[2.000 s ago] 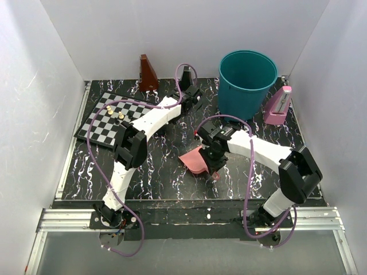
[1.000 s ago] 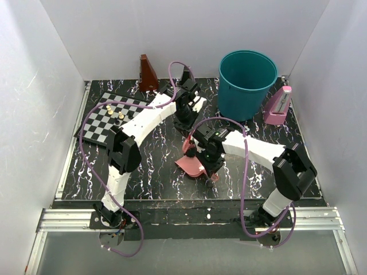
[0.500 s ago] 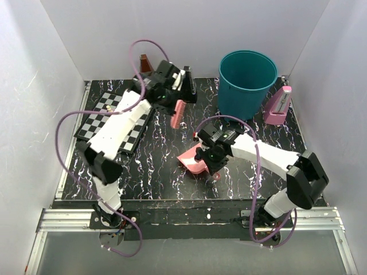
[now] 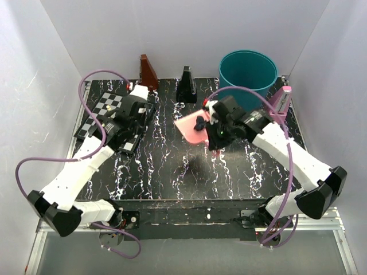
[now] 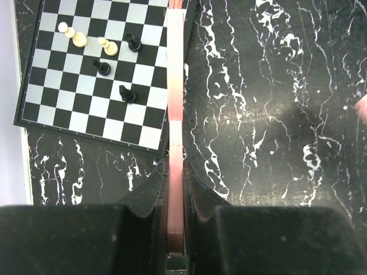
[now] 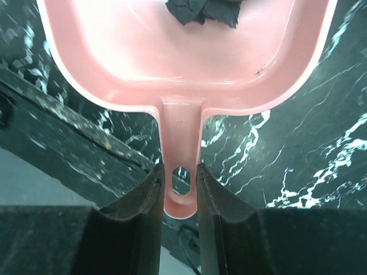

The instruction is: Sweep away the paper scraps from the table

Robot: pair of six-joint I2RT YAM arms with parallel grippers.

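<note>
My right gripper (image 6: 179,169) is shut on the handle of the pink dustpan (image 6: 172,63), which it holds in the air above the table (image 4: 172,166), left of the teal bin. Dark blue paper scraps (image 6: 203,11) lie bunched at the pan's far end and show as a dark lump, the paper scraps (image 4: 199,123), on the dustpan (image 4: 189,129) from above. My left gripper (image 5: 175,166) is shut on the pink brush (image 5: 175,103), seen edge-on as a thin strip along the chessboard's right edge. I see no loose scraps on the table (image 5: 269,114).
A chessboard (image 4: 106,117) with a few pieces lies at the back left under my left gripper (image 4: 136,107). A teal bin (image 4: 248,74) stands at the back right, beside a pink metronome (image 4: 280,104). Brown (image 4: 148,73) and black (image 4: 186,85) metronomes stand along the back.
My left arm has swung back left with the brush, from the table's back middle to over the chessboard. My right arm has lifted the dustpan off the table and moved it back toward the bin.
</note>
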